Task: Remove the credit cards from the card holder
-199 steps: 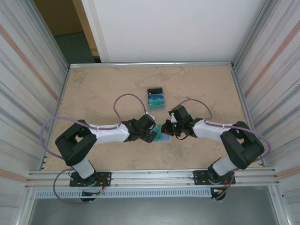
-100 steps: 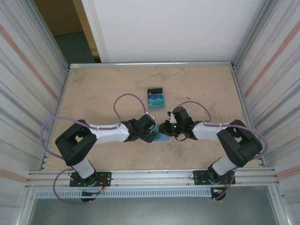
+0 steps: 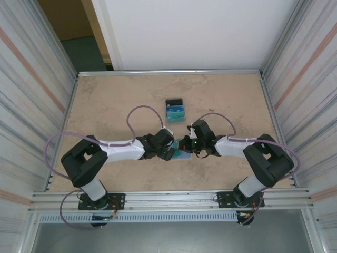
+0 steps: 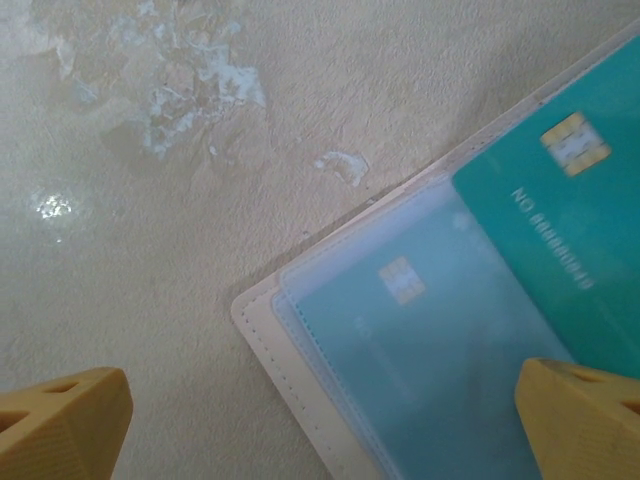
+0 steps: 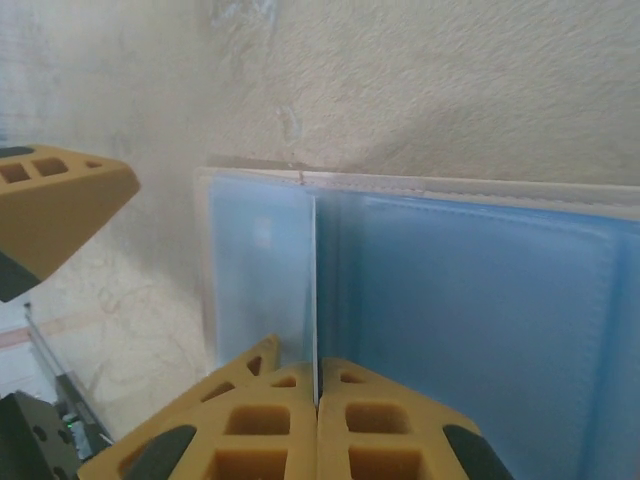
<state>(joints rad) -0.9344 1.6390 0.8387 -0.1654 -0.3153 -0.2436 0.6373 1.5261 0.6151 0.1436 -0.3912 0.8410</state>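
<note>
Here, near the middle of the surface [image 3: 116, 105], the card holder [image 4: 262, 330] lies opened flat between the two arms, its pale blue lining up and its tan stitched border showing at the corner. The left tool [image 4: 320, 420] hovers over that corner with its jaws spread wide, one finger over bare surface and the other over the holder, gripping nothing. Beneath it a teal card [image 4: 420, 330] sits inside a cloudy clear sleeve, and a second teal-green card [image 4: 560, 230] stands on edge just beside it, uncovered, chip showing. The right tool [image 5: 318, 420] is pinched closed on that second card [image 5: 316, 300], seen edge-on and standing up from the lining. Farther back on the surface, well apart from the holder, rests a small pile of cards [image 3: 176, 113] with a black card [image 3: 174, 102] at its far end.
</note>
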